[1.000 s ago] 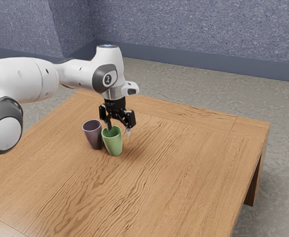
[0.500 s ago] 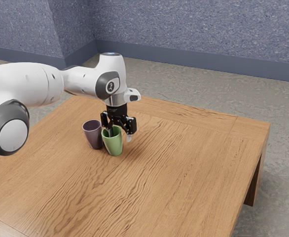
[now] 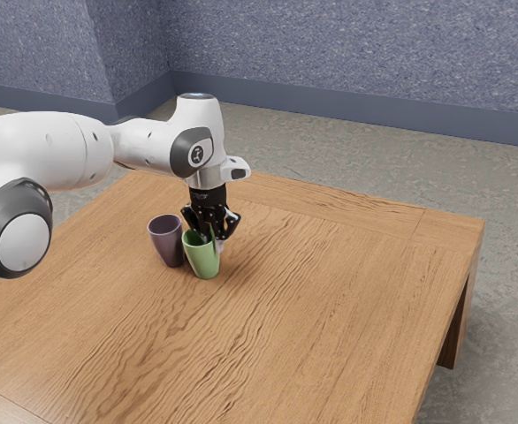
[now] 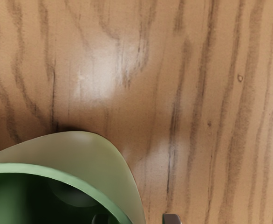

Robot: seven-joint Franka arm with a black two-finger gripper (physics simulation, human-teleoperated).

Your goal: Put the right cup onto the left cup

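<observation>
Toward the far corner of the grainy wooden worktop (image 3: 330, 309), at the exterior view's left, the green cup (image 3: 205, 264) stands upright just beside the purple cup (image 3: 165, 236). The part-closed black gripper (image 3: 213, 241) straddles the green wall, one finger inside, one outside. Centre that smooth, tapered wall, squeeze evenly, then lift straight; its curve could let it twist.

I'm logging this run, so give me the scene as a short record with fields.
green cup: upright on the table, mouth up
purple cup: upright, beside the green one, on the exterior view's left
stacked: no
gripper: open, one finger inside the green cup, one outside
gap: bare wood seen between outer finger and green cup
surface: wood grain
</observation>
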